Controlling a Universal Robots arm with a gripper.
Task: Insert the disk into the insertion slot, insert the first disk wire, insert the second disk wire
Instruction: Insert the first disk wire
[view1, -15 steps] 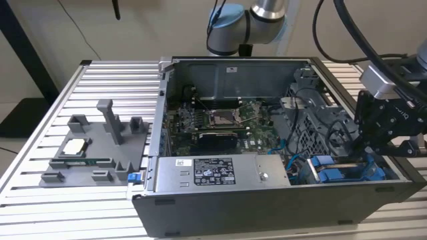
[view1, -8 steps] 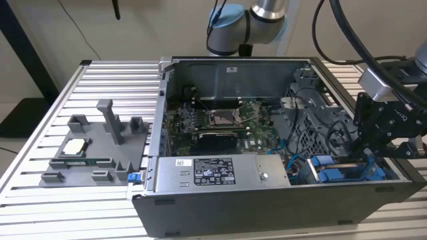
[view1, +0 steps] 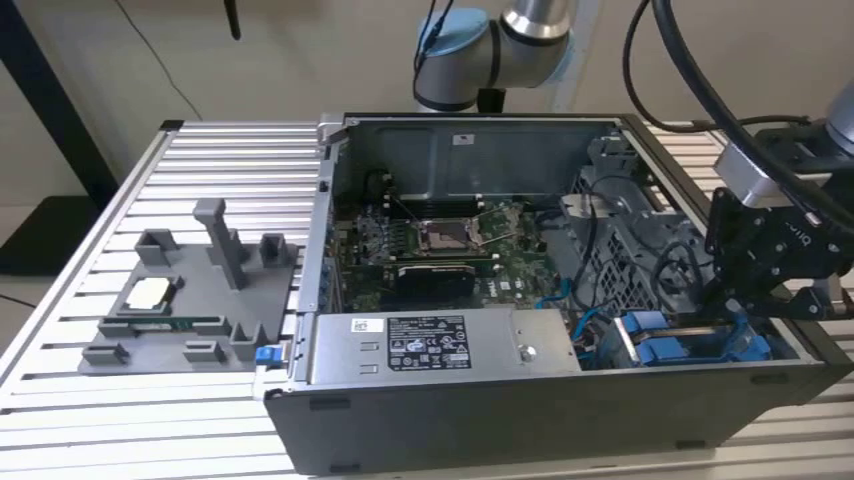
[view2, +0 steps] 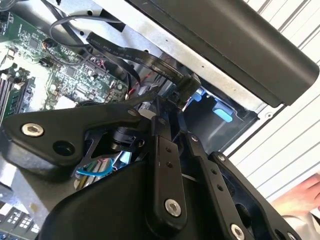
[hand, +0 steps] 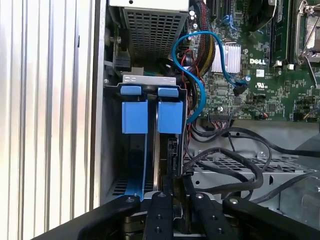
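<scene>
The disk (hand: 170, 118), in its blue carrier, sits upright in the insertion slot (hand: 150, 80), a grey drive cage at the case's corner. A second blue carrier (hand: 135, 117) stands beside it. In the exterior view my gripper (view1: 755, 312) hangs over this cage (view1: 694, 348) at the exterior view's right. In both wrist views the fingers come close together at the disk's dark edge. They appear shut on the black connector (view2: 184, 89) of a flat black wire (view2: 125, 50). More black wires (hand: 235, 165) loop beside the gripper (hand: 178, 196).
A power supply (view1: 427, 345) lies along the case's near wall, with the motherboard (view1: 454, 235) behind it. A blue cable (hand: 192, 60) arcs beside the cage. A grey fixture (view1: 187, 300) with small parts sits at the exterior view's left. A person's hand (view2: 305, 196) is outside the case.
</scene>
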